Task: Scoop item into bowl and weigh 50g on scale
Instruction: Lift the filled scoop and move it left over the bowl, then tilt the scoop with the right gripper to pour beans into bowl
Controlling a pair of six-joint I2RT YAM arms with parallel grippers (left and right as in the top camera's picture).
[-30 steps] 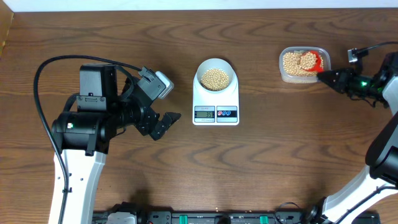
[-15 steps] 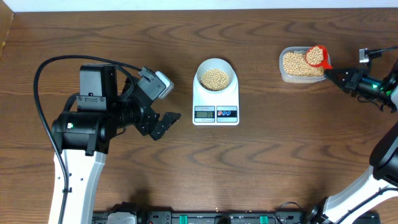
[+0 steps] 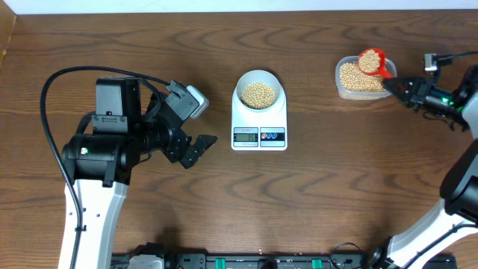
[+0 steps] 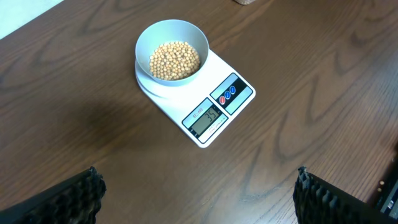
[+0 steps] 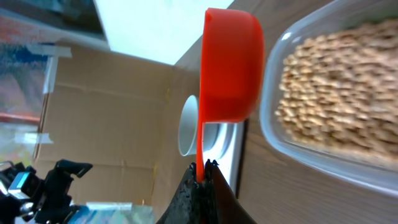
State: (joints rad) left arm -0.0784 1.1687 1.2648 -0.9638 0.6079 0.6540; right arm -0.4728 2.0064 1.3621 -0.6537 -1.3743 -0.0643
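The beans point(image 3: 258, 93) are seen as small, round, tan-yellow grains heaped in the pale blue-white bowl point(image 3: 240, 84), which is set on the far end of the white scale point(image 3: 259, 131) near the middle of the desk point(image 3: 336, 187). More of them are held in a clear tub point(image 3: 337, 75) at the right, and a further heap is carried in a red scoop point(image 3: 371, 61) raised over the tub's far right corner. The scoop's thin handle is pinched by the right gripper point(image 3: 396, 86), whose jaws are pressed together on it. The left gripper point(image 3: 200, 148) is spread wide and holds nothing, well apart from the scale; in its wrist view only the two dark fingertips point(image 4: 78, 199) are shown at the lower corners. The desk is of dark brown wood grain, with a white strip along its far edge. Digits are lit on the scale's grey display point(image 4: 208, 118), beside three round buttons point(image 4: 227, 93), but they can perhaps not be read with certainty. In the right wrist view the background is blurred, and brown board, a pale surface, the bowl on the scale and a dark gripper can be made out.
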